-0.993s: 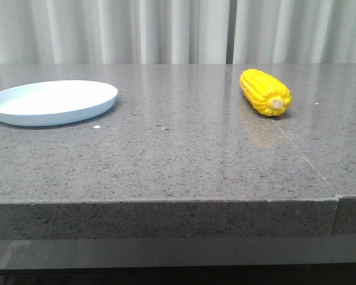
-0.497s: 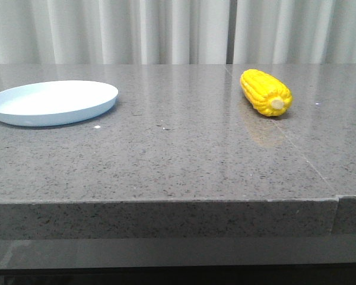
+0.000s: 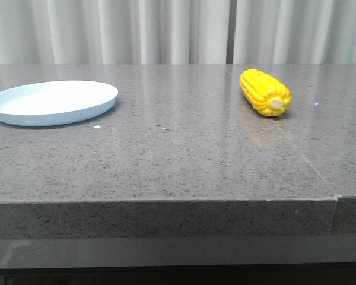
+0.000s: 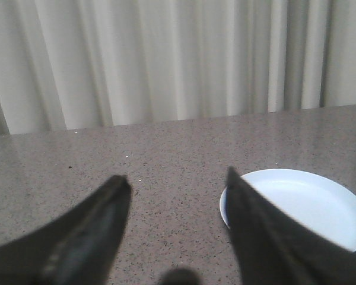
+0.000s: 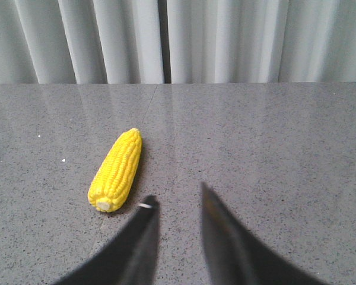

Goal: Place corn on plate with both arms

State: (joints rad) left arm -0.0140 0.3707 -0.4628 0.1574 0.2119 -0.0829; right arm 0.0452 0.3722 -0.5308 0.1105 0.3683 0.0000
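Observation:
The yellow corn (image 3: pixel 265 92) lies on the grey stone table at the right, its beige stub end toward me. It also shows in the right wrist view (image 5: pixel 116 169), just beside my right gripper (image 5: pixel 176 195), which is open and empty with the corn outside its jaws. The pale blue plate (image 3: pixel 51 102) sits empty at the table's left. In the left wrist view the plate (image 4: pixel 302 202) lies beside my left gripper (image 4: pixel 177 179), which is open and empty over bare table. Neither gripper shows in the front view.
The grey speckled table (image 3: pixel 178 154) has a front edge close to the camera and a seam running along its right part. White curtains (image 3: pixel 178 29) hang behind the table's far edge.

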